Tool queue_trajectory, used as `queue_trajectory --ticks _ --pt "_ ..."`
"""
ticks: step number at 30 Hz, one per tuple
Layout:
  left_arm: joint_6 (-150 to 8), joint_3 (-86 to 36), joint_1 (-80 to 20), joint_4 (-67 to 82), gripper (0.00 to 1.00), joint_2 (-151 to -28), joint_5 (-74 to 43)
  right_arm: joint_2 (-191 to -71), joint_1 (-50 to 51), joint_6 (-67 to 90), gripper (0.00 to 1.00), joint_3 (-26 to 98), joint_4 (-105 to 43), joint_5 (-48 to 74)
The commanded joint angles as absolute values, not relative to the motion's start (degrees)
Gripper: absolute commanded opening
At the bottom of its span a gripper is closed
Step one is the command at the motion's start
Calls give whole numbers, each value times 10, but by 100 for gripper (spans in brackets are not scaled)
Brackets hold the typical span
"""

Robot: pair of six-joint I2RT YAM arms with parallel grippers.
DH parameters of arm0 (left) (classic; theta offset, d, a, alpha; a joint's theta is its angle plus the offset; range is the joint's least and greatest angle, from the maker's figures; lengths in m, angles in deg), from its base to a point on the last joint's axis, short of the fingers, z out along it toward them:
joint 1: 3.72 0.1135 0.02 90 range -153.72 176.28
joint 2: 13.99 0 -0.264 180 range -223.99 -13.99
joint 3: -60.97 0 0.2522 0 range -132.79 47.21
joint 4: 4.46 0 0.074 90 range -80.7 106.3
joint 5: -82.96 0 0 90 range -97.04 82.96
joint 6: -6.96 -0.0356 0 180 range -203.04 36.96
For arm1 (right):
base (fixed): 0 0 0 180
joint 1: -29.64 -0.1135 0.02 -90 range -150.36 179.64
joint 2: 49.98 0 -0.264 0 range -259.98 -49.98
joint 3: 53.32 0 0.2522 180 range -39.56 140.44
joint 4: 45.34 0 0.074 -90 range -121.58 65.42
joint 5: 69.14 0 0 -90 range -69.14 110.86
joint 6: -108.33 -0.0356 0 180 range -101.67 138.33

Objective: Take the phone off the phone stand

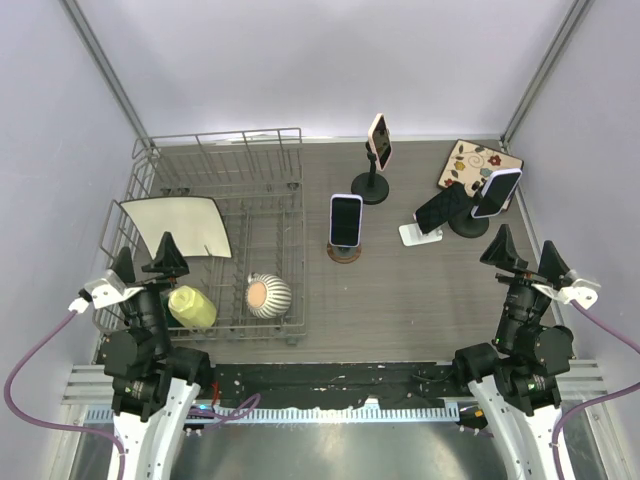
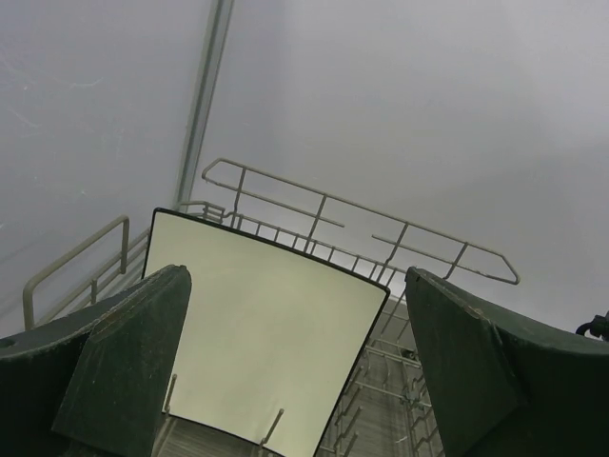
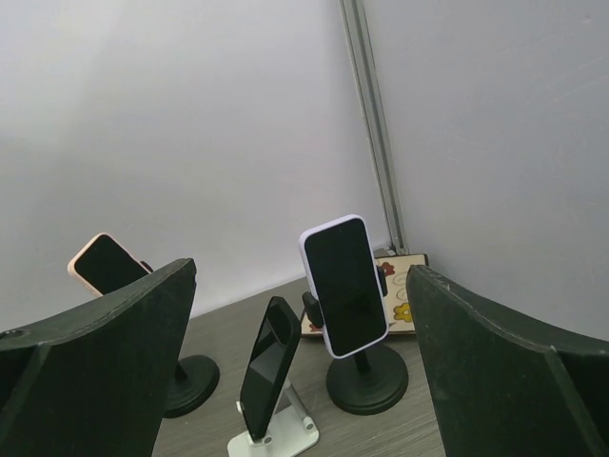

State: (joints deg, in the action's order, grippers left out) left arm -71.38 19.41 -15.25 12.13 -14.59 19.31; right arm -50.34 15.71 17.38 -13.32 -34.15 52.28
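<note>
Both arms sit at the bottom of the top view. I read the left gripper (image 1: 145, 254) at lower left, over the near part of the wire dish rack (image 1: 290, 180), fingers spread wide with nothing between them. Its wrist view looks past them at the white square plate (image 2: 266, 333) standing tilted in the rack. The right gripper (image 1: 527, 246), at lower right, is likewise spread wide and empty. I count four phones, each seated on a stand and well apart from both grippers. The white-cased phone (image 1: 346, 220) stands upright at frame centre on a round brown stand (image 1: 344, 253), just right of the rack. The pink phone (image 1: 378, 141), upper centre, is tilted on a black post stand (image 1: 371, 188). The black phone (image 1: 438, 209), right of centre, leans on a white folding stand (image 1: 410, 234). The lavender phone (image 1: 497, 192), at far right, sits on a black round-base stand (image 1: 467, 226), just beside the black phone, with a patterned board (image 1: 470, 160) just above it in frame. In the rack at lower left I note a yellow-green cup (image 1: 190, 307) and a striped round bowl (image 1: 268, 296).
</note>
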Motion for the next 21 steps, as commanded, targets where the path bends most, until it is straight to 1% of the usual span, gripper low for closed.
queue_trajectory --ticks 1,6,9,14,15,17,21 --pt "-675 175 -147 117 100 -138 204 -502 154 164 98 -127 -354 533" --pt "-595 118 -147 196 100 -200 255 -501 153 150 98 -123 -340 527" --pt "-529 70 -150 306 100 -242 297 -501 150 145 98 -119 -329 521" --pt "-426 4 -155 438 100 -293 334 -502 143 143 98 -120 -324 521" --pt "-402 -6 -154 488 100 -301 338 -502 141 141 98 -121 -324 521" --pt "-338 -35 -155 539 100 -324 327 -501 130 141 98 -124 -325 519" --pt "-258 -121 -155 712 100 -379 287 -502 107 145 98 -124 -324 517"
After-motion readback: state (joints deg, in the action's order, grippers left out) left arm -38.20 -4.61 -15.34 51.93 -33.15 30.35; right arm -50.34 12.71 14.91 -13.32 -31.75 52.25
